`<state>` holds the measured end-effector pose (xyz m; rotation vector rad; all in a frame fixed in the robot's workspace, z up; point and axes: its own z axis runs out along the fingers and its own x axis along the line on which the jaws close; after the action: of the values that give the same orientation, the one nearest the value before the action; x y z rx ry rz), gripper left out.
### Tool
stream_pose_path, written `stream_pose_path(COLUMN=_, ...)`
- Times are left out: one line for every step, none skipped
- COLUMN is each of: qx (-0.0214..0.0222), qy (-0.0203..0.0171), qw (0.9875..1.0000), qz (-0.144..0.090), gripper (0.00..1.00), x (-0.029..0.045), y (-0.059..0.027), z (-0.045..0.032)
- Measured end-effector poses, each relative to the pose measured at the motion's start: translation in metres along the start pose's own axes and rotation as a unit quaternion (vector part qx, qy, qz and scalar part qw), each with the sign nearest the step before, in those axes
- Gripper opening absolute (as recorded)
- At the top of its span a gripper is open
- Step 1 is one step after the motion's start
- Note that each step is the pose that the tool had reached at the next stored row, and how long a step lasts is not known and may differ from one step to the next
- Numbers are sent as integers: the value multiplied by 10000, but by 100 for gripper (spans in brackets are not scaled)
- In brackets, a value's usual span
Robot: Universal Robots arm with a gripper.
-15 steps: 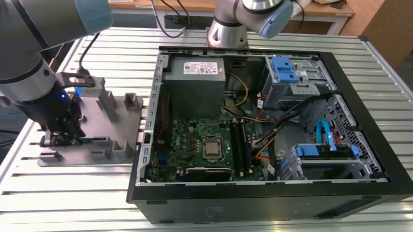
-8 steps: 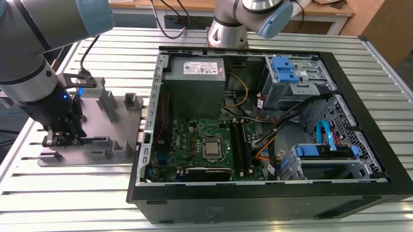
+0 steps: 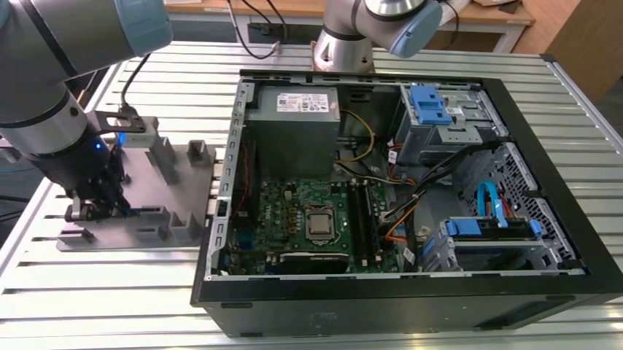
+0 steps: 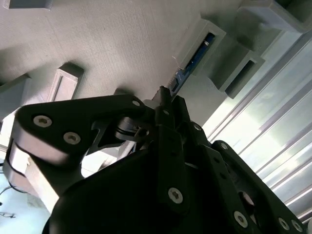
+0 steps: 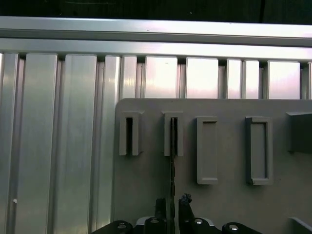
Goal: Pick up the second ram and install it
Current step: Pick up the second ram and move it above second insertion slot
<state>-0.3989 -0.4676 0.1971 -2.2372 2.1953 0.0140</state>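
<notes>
Pick-up step: pincer (image 5: 171, 210) straddles second ram (image 5: 172, 165), seated on edge in grey holder tray (image 3: 131, 238) at the exterior view's left; clamped or not, cannot tell; lift needs a straight exit from the slots.

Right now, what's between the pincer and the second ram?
Nothing: in the first wrist view the pincer straddles the second ram, standing edge-on in the grey holder.

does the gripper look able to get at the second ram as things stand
Likely yes: the gripper is right at the second ram, standing on edge in the grey holder tray, with nothing between them.
</notes>
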Motion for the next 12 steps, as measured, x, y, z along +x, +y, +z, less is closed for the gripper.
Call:
stream_pose_path(qx=0, qy=0, qw=10000, qz=0, gripper=22, x=0, y=0, z=0)
stream_pose_path(qx=0, qy=0, qw=10000, qz=0, gripper=16, x=0, y=0, z=1)
stream_pose_path(qx=0, qy=0, qw=10000, qz=0, gripper=13, x=0, y=0, z=1)
stream_pose_path(qx=0, qy=0, qw=10000, qz=0, gripper=13, x=0, y=0, z=1)
stream_pose_path(qx=0, qy=0, qw=10000, qz=0, gripper=13, x=0, y=0, z=2)
stream_pose_path(qx=0, qy=0, qw=10000, qz=0, gripper=13, x=0, y=0, z=3)
stream_pose_path(qx=0, qy=0, qw=10000, qz=0, gripper=13, x=0, y=0, z=3)
stream_pose_path(qx=0, qy=0, qw=10000, qz=0, gripper=13, x=0, y=0, z=3)
stream_pose_path(qx=0, qy=1, qw=10000, qz=0, gripper=13, x=0, y=0, z=4)
stream_pose_path(qx=0, qy=0, qw=10000, qz=0, gripper=13, x=0, y=0, z=4)
stream_pose_path(qx=0, qy=0, qw=10000, qz=0, gripper=13, x=0, y=0, z=5)
stream_pose_path(qx=0, qy=0, qw=10000, qz=0, gripper=13, x=0, y=0, z=5)
